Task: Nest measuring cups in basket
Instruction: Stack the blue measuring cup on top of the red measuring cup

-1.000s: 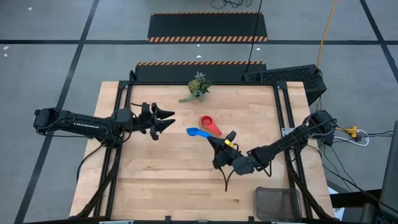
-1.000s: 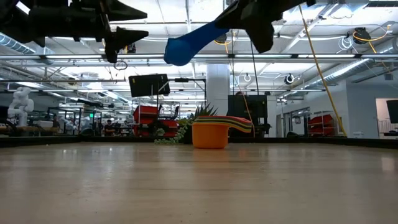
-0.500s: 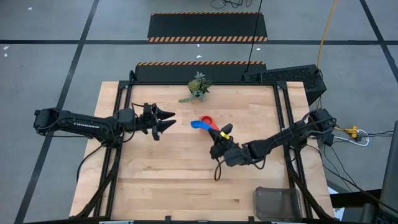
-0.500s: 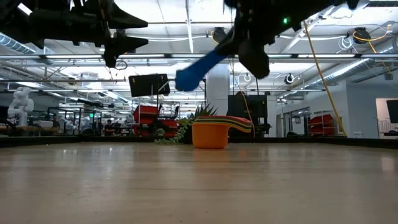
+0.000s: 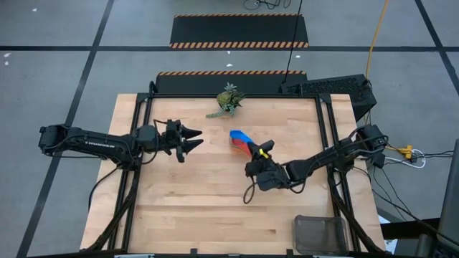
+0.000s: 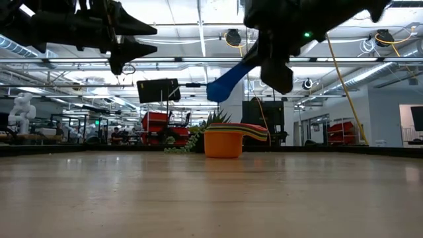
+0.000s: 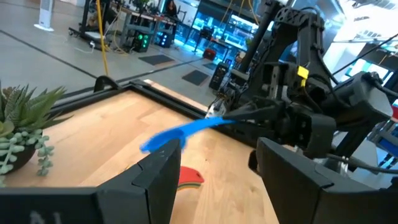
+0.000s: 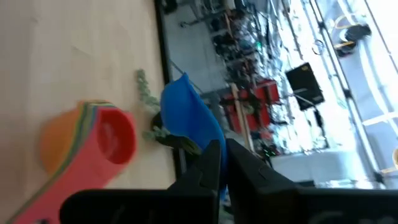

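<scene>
A small blue plastic measuring cup (image 5: 237,135) is gripped by its flat handle in the right tool (image 5: 256,152), whose two dark fingers are pressed tight on it. The cup is carried in the air above the middle of the light wooden table (image 5: 179,208), its round bowl directly over the stack of nested measuring cups (image 6: 223,141). In the low view the blue cup (image 6: 225,82) is seen tilted and well clear of that stack, which stands on the table with an orange cup outermost, coloured rims layered at its top and the handles pointing right. In the right wrist view a red cup (image 8: 116,139) is seen innermost in the stack.

The left tool (image 5: 188,138) is held above the left part of the table, its fingers partly spread with nothing between them.

The dark wire-mesh rectangular basket (image 5: 320,233) sits at the near right corner of the table, well apart from the cups. A small green plant sprig (image 5: 227,99) lies by the far edge.
</scene>
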Controlling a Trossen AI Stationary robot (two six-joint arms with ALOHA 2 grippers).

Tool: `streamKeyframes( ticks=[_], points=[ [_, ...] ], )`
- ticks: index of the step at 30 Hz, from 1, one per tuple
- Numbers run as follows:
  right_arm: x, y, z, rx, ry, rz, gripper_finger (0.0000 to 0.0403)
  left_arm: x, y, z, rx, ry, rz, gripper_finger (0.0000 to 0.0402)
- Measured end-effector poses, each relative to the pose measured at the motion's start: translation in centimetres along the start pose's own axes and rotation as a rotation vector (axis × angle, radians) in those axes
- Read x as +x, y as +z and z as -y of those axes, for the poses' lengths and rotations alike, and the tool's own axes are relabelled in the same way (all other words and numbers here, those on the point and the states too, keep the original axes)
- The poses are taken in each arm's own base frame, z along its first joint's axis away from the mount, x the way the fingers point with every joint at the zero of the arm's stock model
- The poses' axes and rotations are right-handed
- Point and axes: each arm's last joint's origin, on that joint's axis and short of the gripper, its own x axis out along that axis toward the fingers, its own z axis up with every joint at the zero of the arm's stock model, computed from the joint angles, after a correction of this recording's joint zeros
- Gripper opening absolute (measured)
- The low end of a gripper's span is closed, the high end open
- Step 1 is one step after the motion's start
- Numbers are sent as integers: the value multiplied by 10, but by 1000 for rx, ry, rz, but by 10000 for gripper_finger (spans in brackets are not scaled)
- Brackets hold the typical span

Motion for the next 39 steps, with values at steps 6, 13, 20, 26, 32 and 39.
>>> streamKeyframes(
  ticks=[6, 13, 20, 26, 32, 39],
  points=[
    [-12, -26, -16, 12, 41, 102, 0, 0, -1, 0, 2, 4, -11, 214],
    [-17, -56, -20, 0, -16, 226, 0, 0, -2, -1, 3, 8, -18, 214],
    [-15, -69, -24, -49, 5, 284, 0, 0, -2, -1, 10, 18, -21, 214],
    [-10, -71, -25, -65, 33, 298, 0, 0, -2, -1, 10, 19, -21, 214],
    [-6, -74, -26, -85, 41, 268, 0, 0, -3, -2, 15, 22, -25, 214],
    [-2, -72, -24, -58, 35, 247, 0, 0, -3, -2, 16, 30, -23, 214]
  ],
)
